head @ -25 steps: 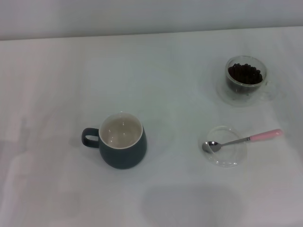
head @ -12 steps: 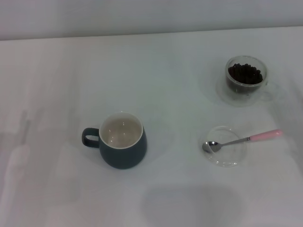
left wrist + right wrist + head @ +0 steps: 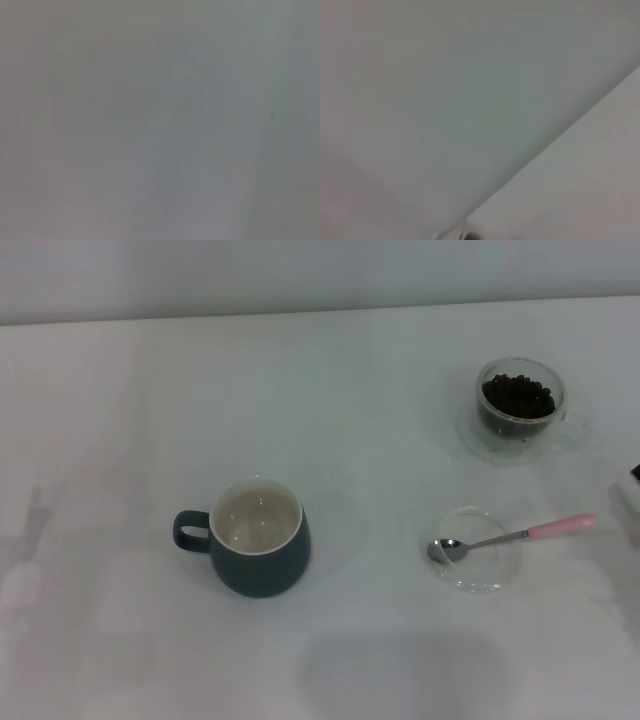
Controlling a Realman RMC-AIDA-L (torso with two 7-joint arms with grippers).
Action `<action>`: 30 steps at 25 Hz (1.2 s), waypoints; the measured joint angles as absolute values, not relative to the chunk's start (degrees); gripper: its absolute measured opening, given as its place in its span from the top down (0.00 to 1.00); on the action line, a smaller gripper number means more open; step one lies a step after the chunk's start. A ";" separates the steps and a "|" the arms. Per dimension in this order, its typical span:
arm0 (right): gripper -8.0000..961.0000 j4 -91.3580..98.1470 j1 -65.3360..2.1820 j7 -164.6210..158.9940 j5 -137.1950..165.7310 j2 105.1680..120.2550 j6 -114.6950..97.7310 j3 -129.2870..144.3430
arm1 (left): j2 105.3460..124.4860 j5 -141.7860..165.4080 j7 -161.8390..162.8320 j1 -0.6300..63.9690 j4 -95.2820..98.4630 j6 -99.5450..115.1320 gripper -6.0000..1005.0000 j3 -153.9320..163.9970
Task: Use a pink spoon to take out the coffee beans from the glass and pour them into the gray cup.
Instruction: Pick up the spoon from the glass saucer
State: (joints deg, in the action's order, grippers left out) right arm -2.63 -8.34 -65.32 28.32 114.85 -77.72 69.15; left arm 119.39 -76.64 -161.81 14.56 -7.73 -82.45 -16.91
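In the head view, the pink spoon (image 3: 510, 536) lies with its silver bowl in a shallow clear glass dish (image 3: 478, 550) and its pink handle pointing right. The glass (image 3: 520, 405), full of dark coffee beans (image 3: 517, 396), stands at the back right. The gray cup (image 3: 258, 537) stands left of centre, empty, with its handle to the left. A small part of my right gripper (image 3: 630, 492) shows at the right edge, just right of the spoon's handle. My left gripper is out of view. The left wrist view shows none of these objects; the right one shows only a sliver of something at its bottom edge.
Everything stands on a white table (image 3: 380, 460) that ends at a pale wall at the back. A faint shadow lies on the table at the far left (image 3: 35, 520).
A part of my right gripper has come into view at the right edge, near the spoon's handle. The shadow at the far left has shifted. The objects have not moved.
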 joint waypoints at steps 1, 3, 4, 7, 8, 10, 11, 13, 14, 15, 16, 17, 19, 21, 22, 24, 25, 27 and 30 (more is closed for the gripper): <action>0.19 -2.60 -8.35 -65.53 29.71 114.86 -77.91 69.16 | 119.39 -76.72 -161.81 14.74 -7.73 -82.21 0.16 -16.97; 0.19 -2.55 -8.42 -66.10 31.92 114.87 -78.24 69.17 | 119.34 -76.60 -161.84 15.49 -7.79 -80.92 0.14 -16.82; 0.20 -2.55 -8.44 -66.39 32.83 114.87 -78.68 69.19 | 119.34 -76.45 -161.85 15.77 -7.90 -80.53 0.13 -16.72; 0.20 -2.57 -8.32 -67.36 34.92 114.73 -80.97 69.55 | 119.54 -76.41 -161.86 16.25 -8.38 -80.22 0.11 -16.75; 0.20 -2.46 -8.17 -67.91 35.24 114.53 -81.84 69.97 | 119.57 -76.57 -161.87 16.35 -8.66 -80.28 0.11 -16.84; 0.20 -2.26 -7.91 -68.86 35.43 114.10 -82.76 70.57 | 119.58 -76.89 -161.86 16.64 -9.31 -80.28 0.12 -16.94; 0.20 -2.22 -7.78 -69.32 35.43 113.87 -83.04 70.85 | 119.54 -77.06 -161.85 16.86 -9.57 -80.16 0.12 -16.96; 0.20 -2.31 -7.76 -69.81 35.45 113.64 -83.05 71.55 | 119.51 -77.41 -161.85 17.21 -9.75 -79.81 0.12 -16.97; 0.21 -2.42 -7.77 -69.92 35.46 113.58 -83.05 72.00 | 119.50 -77.54 -161.84 17.30 -9.75 -79.55 0.12 -16.97; 0.21 -2.53 -7.81 -70.11 35.47 113.55 -83.05 72.54 | 119.51 -77.67 -161.79 17.38 -9.78 -79.07 0.12 -17.00; 0.21 -2.58 -7.84 -70.43 35.48 113.55 -83.05 73.00 | 119.53 -77.91 -161.71 17.53 -9.92 -78.45 0.12 -17.05; 0.21 -2.59 -7.83 -70.71 35.48 113.61 -83.05 73.36 | 119.55 -78.14 -161.61 17.69 -10.11 -77.66 0.12 -17.09; 0.21 -2.50 -7.87 -71.48 35.49 113.73 -83.05 74.14 | 119.58 -79.10 -161.49 18.21 -10.82 -76.21 0.12 -17.16; 0.21 -2.35 -8.16 -72.62 35.51 113.82 -83.07 75.83 | 119.57 -79.77 -161.57 18.85 -11.26 -74.99 0.12 -17.15; 0.21 -2.25 -8.37 -73.16 35.51 113.84 -83.03 76.71 | 119.56 -79.88 -161.66 19.14 -11.30 -74.56 0.12 -17.11; 0.22 -2.33 -8.90 -73.98 35.52 113.79 -82.61 78.65 | 119.49 -79.76 -161.70 19.58 -11.24 -74.28 0.12 -17.07; 0.22 -2.44 -9.08 -74.19 35.51 113.72 -82.45 79.20 | 119.43 -79.71 -161.71 19.75 -11.19 -74.24 0.12 -17.06; 0.22 -2.53 -9.28 -74.26 35.51 113.75 -82.31 79.58 | 119.39 -79.75 -161.72 20.02 -11.08 -74.22 0.12 -17.10; 0.23 -2.55 -9.28 -74.27 35.51 113.90 -82.28 79.64 | 119.38 -79.81 -161.73 20.32 -11.00 -74.23 0.12 -17.11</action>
